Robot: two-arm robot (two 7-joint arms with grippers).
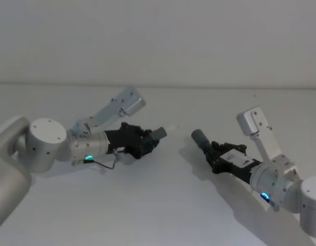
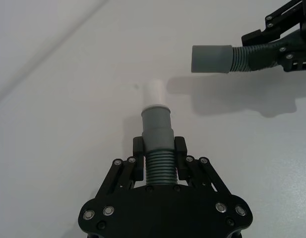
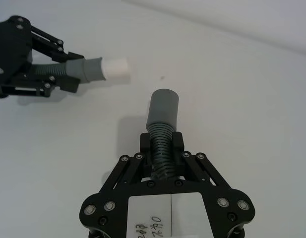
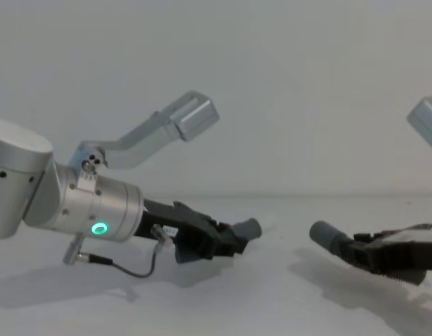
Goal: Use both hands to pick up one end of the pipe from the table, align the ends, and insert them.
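My left gripper is shut on the corrugated part of a short pipe piece, held above the table. Its grey cuff ends in a narrower white tip. The right gripper is shut on the other corrugated piece, just behind its plain grey cuff. The two ends point roughly toward each other with a clear gap between them. They are not in line. In the left wrist view the other cuff lies crosswise, off to the side of the white tip.
The white table stretches around both arms and meets a pale wall at the back. Shadows of the pipe pieces fall on the surface below them.
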